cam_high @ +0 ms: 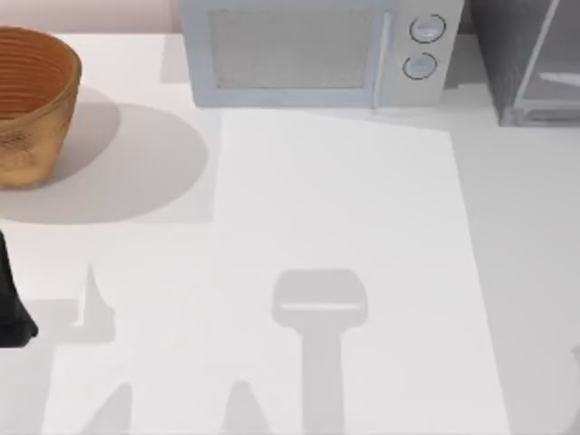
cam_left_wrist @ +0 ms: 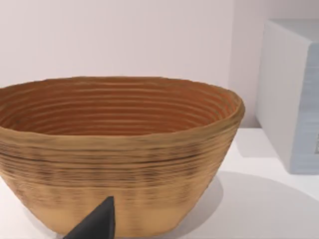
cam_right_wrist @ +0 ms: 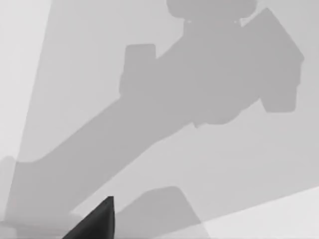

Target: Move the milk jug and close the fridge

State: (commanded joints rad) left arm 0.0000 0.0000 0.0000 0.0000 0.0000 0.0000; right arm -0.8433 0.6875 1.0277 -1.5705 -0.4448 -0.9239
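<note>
Much bare table (cam_high: pixel 344 227) btwn basket (cam_high: pixel 32 100), microwave (cam_high: pixel 308 54), fridge (cam_high: pixel 530 63).

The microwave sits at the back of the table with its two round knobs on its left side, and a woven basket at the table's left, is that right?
Not quite. The top view shows the microwave at the back of the table with its two round knobs on its right side. The woven basket is at the table's left.

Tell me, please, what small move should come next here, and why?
Probably swing the right hand toward the fridge: it stands at the table's far right corner, while the left arm sits by the basket at the left edge.
</note>
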